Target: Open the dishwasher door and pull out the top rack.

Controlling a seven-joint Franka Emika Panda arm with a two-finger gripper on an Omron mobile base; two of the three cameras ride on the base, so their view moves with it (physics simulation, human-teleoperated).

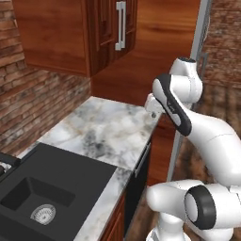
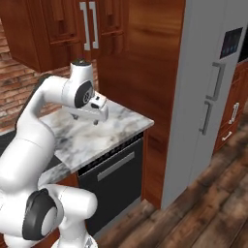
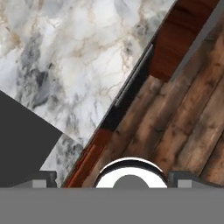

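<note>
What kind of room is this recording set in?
A rendered home kitchen, by the look of it: a marble counter with a black sink set into it, a black dishwasher door under the counter, still shut, and a tall grey fridge beside wooden cabinets.

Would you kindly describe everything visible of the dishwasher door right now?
The dishwasher door is a flat black panel, shut and upright, set under the marble counter. A horizontal grey bar handle crosses its upper part, and a thin vented strip runs along its top edge. A reddish-brown wooden panel flanks its right side. Nothing touches it; the gripper hovers open above the counter.
</note>
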